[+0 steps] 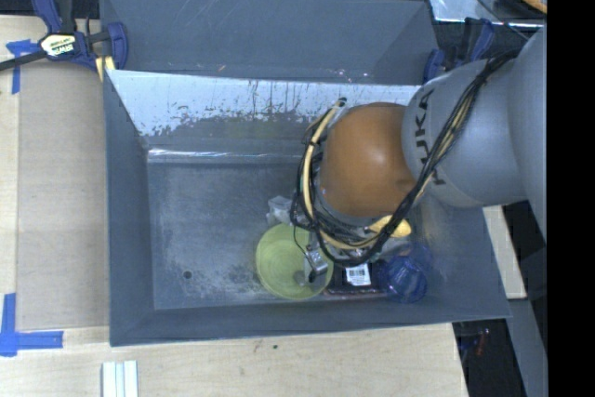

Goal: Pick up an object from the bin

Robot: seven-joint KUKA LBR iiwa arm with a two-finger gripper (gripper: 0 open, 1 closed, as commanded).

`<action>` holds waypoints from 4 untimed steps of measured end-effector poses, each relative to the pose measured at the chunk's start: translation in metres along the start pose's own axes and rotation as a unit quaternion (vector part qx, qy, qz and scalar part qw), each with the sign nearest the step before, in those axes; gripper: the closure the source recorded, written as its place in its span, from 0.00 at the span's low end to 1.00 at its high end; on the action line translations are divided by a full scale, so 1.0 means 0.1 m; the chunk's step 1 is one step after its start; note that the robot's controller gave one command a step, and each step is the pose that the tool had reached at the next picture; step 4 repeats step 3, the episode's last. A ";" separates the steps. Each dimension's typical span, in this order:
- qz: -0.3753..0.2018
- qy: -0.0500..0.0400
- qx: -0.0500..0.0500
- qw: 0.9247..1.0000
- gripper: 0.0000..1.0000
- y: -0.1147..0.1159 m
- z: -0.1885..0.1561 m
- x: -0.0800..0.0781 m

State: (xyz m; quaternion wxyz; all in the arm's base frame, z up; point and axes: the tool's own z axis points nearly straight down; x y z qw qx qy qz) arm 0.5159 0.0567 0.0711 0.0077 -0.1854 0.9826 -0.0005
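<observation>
Just left of my gripper point(316, 271) sits a yellow-green round dish point(277, 263); beyond it I see the bin floor point(195, 218) open right up to the left wall. To its right, a black labelled item point(358, 275) and a blue thing point(407, 280) crowd the near wall.

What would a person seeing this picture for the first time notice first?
The orange cover dominates, hanging over the right half of the bin. Below it, the pincer sits over a yellow-green disc by the near wall, with a blue thing to its right.

Green disc point(277, 263), blue thing point(407, 280) in bin point(200, 218)
</observation>
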 end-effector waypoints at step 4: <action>0.062 -0.008 0.001 0.998 1.00 0.20 -0.02 0.21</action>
